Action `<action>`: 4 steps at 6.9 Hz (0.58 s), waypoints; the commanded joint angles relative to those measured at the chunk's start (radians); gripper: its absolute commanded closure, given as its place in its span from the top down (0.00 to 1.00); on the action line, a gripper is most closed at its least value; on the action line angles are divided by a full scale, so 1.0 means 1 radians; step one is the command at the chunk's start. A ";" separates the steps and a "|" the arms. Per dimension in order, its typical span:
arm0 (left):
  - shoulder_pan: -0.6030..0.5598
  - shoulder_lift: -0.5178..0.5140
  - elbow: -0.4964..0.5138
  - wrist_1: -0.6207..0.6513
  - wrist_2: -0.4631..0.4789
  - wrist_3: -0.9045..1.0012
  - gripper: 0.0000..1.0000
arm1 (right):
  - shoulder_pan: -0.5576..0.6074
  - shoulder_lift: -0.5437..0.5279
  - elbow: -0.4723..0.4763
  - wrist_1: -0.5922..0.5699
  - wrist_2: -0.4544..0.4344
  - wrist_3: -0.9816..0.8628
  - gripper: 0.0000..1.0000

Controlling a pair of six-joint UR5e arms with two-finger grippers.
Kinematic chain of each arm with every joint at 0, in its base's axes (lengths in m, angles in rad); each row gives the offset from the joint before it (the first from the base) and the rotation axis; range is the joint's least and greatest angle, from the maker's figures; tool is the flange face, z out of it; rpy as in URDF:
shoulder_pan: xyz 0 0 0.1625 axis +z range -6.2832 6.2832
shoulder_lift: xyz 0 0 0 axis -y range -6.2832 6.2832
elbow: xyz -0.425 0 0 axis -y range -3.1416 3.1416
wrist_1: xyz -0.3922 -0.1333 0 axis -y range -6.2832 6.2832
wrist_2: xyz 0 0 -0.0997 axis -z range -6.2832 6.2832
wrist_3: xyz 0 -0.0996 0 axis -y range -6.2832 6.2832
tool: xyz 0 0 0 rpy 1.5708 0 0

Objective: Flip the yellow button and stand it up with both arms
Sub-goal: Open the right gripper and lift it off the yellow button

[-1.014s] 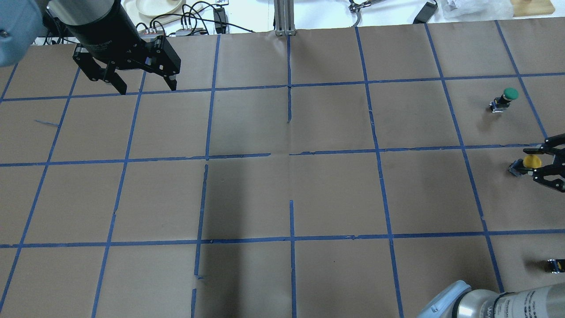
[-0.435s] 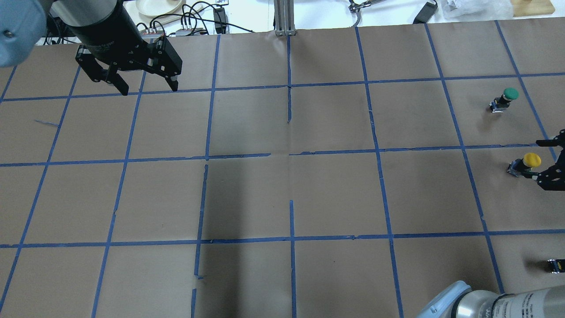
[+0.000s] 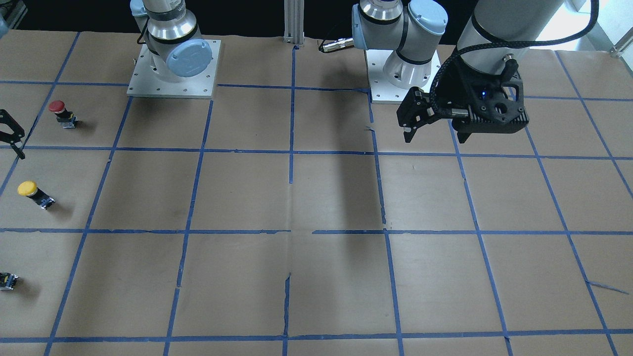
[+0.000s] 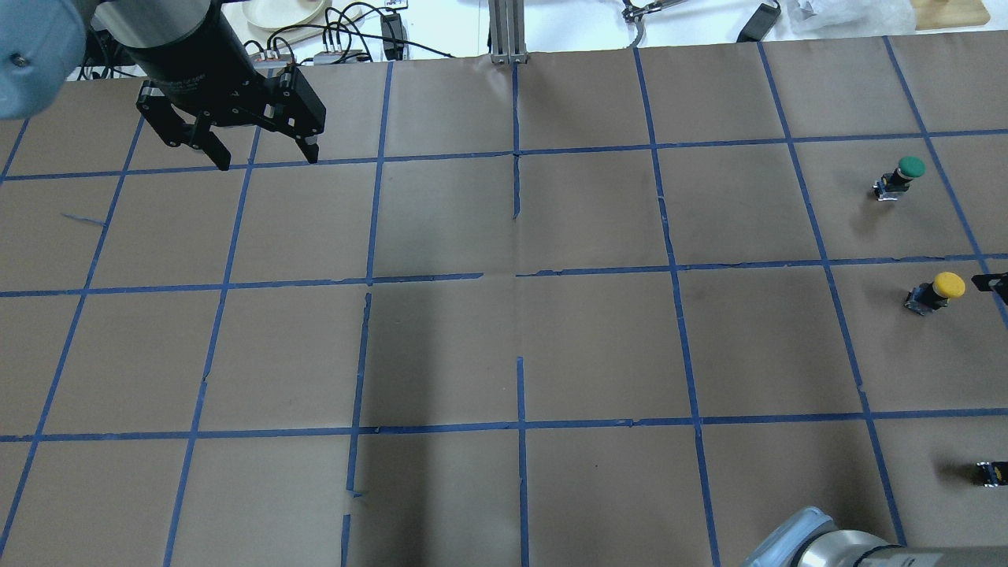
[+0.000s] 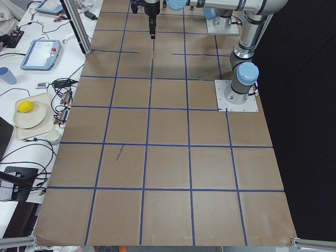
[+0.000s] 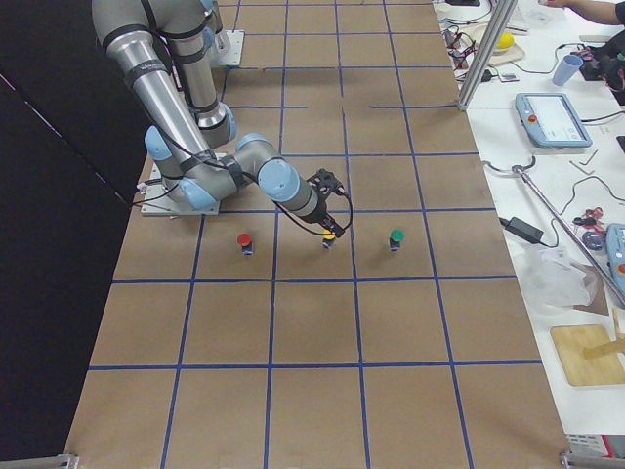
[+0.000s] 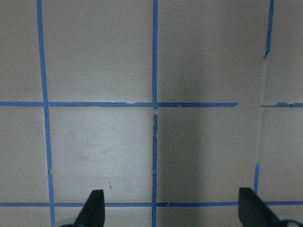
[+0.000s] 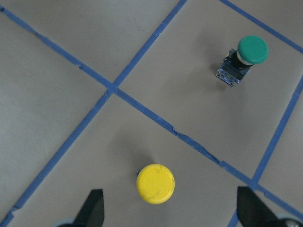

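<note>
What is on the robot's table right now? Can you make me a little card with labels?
yellow button: standing upright, cap on top, nothing holding it
right pincer: open, empty, hovering over the yellow button without touching it
left pincer: open, empty, far away across the table
green button: upright, on one side of the yellow one
red button: upright, on the other side
</note>
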 commanded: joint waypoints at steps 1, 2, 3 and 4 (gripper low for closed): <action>0.000 -0.005 0.003 0.000 -0.001 0.000 1.00 | 0.104 -0.046 -0.107 0.155 -0.169 0.475 1.00; 0.001 -0.006 0.006 0.000 -0.001 0.000 1.00 | 0.186 -0.046 -0.196 0.294 -0.229 0.697 1.00; 0.002 -0.006 0.002 -0.002 0.000 0.000 1.00 | 0.272 -0.043 -0.282 0.430 -0.271 0.954 1.00; 0.002 -0.006 0.005 -0.002 0.000 0.000 1.00 | 0.375 -0.043 -0.343 0.532 -0.283 1.171 1.00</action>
